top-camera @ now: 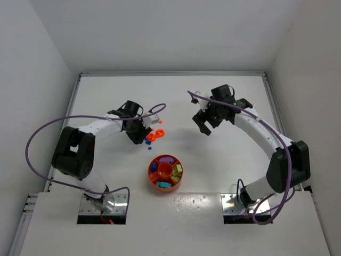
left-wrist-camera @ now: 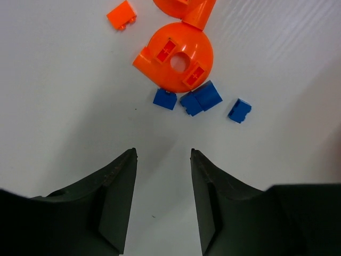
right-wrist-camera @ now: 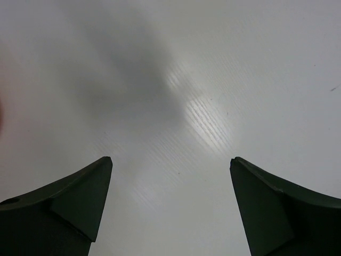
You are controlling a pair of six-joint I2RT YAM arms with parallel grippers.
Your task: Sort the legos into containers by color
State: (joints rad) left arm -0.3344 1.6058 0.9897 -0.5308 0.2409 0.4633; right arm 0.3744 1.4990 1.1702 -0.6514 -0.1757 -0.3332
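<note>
The round orange-red tray (top-camera: 150,175) sits near the front middle, its containers holding purple, yellow-green, teal and blue legos. Loose legos lie on the table up-left of it. In the left wrist view these are a round orange piece (left-wrist-camera: 178,56), a small orange brick (left-wrist-camera: 121,15) and four blue bricks (left-wrist-camera: 165,99) (left-wrist-camera: 201,98) (left-wrist-camera: 240,111). My left gripper (left-wrist-camera: 162,153) hovers just short of the blue bricks, jaws partly apart with nothing between them. My right gripper (right-wrist-camera: 170,160) stands wide open over bare table, up-right of the tray (top-camera: 205,127).
Another orange piece (left-wrist-camera: 184,8) lies at the top edge of the left wrist view, touching the round one. White walls border the table at left, right and back. A purple cable loops off each arm.
</note>
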